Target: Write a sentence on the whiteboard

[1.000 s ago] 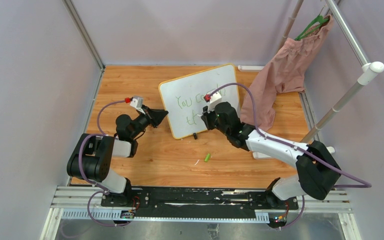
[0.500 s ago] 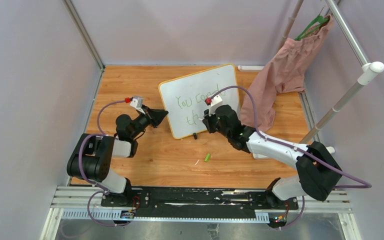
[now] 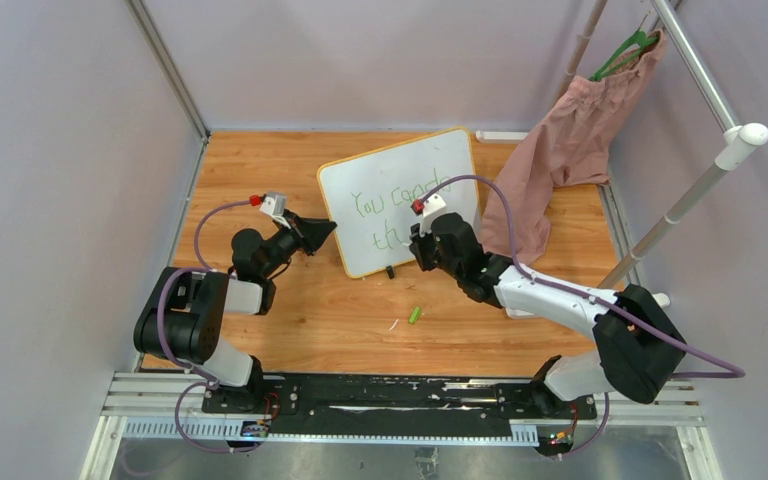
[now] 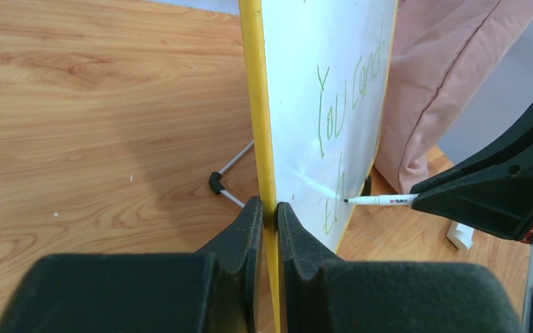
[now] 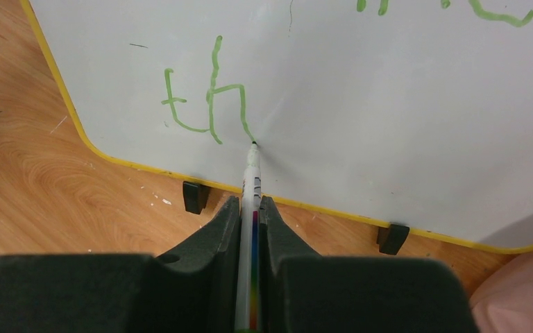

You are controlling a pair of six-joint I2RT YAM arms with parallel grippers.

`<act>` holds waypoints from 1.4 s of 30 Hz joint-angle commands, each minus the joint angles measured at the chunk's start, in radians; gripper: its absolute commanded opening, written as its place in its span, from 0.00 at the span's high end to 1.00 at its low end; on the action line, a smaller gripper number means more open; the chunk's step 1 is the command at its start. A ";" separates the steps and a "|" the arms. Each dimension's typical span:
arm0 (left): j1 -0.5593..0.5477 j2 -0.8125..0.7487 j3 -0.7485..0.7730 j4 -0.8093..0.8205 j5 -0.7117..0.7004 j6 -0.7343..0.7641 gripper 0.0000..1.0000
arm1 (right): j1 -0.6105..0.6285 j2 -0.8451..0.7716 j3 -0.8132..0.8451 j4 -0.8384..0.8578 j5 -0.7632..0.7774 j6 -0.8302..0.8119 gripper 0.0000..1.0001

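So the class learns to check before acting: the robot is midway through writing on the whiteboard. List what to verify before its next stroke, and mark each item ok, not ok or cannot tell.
1. Left gripper shut on the whiteboard rim: ok.
2. Right gripper shut on the marker: ok.
3. Marker tip touching the board, at the foot of the "h": ok.
4. Sentence finished: not ok, the second line reads only "th".
5. Bare board to the right of "th" for more letters: ok.
6. Pink garment clear of the board: cannot tell.
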 commanded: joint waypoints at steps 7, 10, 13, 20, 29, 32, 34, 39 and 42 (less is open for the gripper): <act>-0.018 0.007 0.007 -0.049 0.003 0.043 1.00 | -0.017 -0.076 -0.006 -0.027 0.026 0.024 1.00; -0.018 0.009 0.009 -0.047 0.004 0.041 1.00 | -0.017 -0.108 -0.001 -0.026 0.018 0.028 1.00; -0.018 0.008 0.007 -0.046 0.003 0.041 1.00 | -0.018 -0.110 0.009 -0.033 0.023 0.018 1.00; -0.020 0.007 0.007 -0.047 0.001 0.042 1.00 | -0.024 -0.086 0.028 -0.019 0.039 0.008 1.00; -0.020 0.006 0.007 -0.050 0.001 0.042 1.00 | -0.048 -0.060 0.044 0.034 0.031 0.017 1.00; -0.020 0.005 0.007 -0.050 0.002 0.043 1.00 | -0.053 -0.056 0.049 0.050 0.026 0.020 1.00; -0.020 0.006 0.007 -0.050 0.001 0.044 1.00 | -0.053 -0.052 0.055 0.054 0.024 0.018 1.00; -0.020 0.006 0.009 -0.051 0.003 0.045 1.00 | -0.055 -0.036 0.071 0.055 0.014 0.020 1.00; -0.020 0.006 0.009 -0.051 0.002 0.045 1.00 | -0.055 -0.030 0.075 0.058 0.008 0.020 1.00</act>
